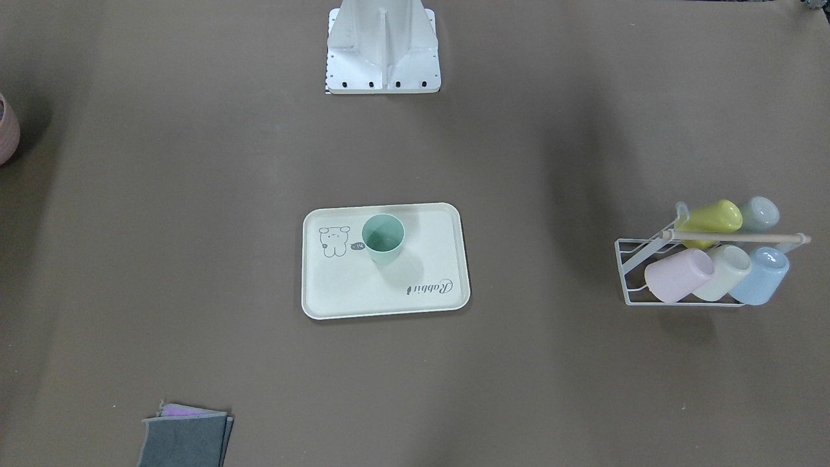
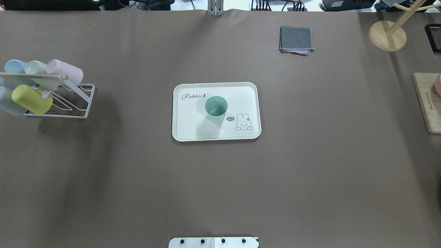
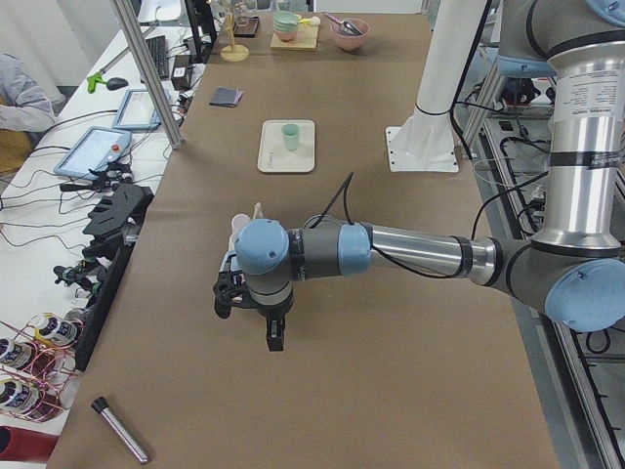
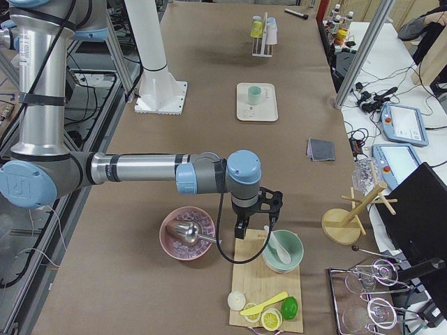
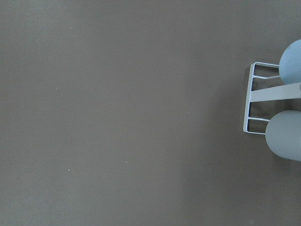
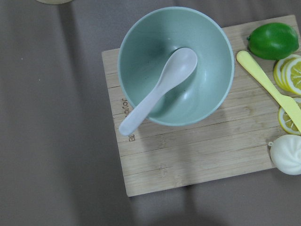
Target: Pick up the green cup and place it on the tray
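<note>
Jaws only side-on, green cup (image 2: pixel 216 109) upright on tray (image 2: pixel 187 119)

Left arm (image 3: pixel 420 256) and right arm (image 4: pixel 140 167) outstretched horizontally; left end effector (image 3: pixel 275 337) and right end effector (image 4: pixel 241 229) downward, jaw state unclear.

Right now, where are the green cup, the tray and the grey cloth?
green cup (image 2: pixel 216 107): overhead view, inside its open mouth.
tray (image 2: pixel 193 125): overhead view, bare floor beside the cup.
grey cloth (image 2: pixel 296 38): overhead view, middle of its top fold.
</note>
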Available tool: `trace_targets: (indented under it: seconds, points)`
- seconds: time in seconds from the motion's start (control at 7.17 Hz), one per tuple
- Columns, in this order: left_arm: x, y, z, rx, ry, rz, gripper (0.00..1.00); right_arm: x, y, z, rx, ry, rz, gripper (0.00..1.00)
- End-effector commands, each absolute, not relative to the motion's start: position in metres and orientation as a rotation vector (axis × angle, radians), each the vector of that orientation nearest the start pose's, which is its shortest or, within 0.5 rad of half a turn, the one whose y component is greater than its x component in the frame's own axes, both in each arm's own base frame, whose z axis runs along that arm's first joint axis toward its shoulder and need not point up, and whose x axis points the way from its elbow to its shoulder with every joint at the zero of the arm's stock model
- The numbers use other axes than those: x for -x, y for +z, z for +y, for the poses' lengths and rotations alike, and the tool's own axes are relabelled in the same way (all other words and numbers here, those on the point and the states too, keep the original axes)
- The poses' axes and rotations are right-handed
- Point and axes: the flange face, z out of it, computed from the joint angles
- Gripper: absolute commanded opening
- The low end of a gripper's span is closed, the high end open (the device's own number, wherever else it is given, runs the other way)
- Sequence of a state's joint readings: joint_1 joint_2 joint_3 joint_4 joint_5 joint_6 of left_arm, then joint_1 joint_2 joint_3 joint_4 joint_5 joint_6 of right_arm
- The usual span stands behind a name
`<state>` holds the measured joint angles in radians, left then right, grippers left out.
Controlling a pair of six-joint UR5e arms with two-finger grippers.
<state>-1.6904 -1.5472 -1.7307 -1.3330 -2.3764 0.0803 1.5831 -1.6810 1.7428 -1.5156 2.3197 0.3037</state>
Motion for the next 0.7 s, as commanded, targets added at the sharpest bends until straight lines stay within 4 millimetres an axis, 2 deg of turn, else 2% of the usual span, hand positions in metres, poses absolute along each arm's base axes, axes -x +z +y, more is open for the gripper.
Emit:
trace_targets:
  seconds: [0.0,0.56]
  points:
    - [0.1171,0.6142,-0.4589,0.019,-0.083,0.811,0.99,-0.0716,0.6216,-0.4505,-0.001,0.26,-0.76,1.0]
    - [0.1156,0.6183,-0.4591,0.028,-0.083,0.813,1.0,-0.0709,0.6221,-0.45,-0.001,0.258,-0.76,1.0]
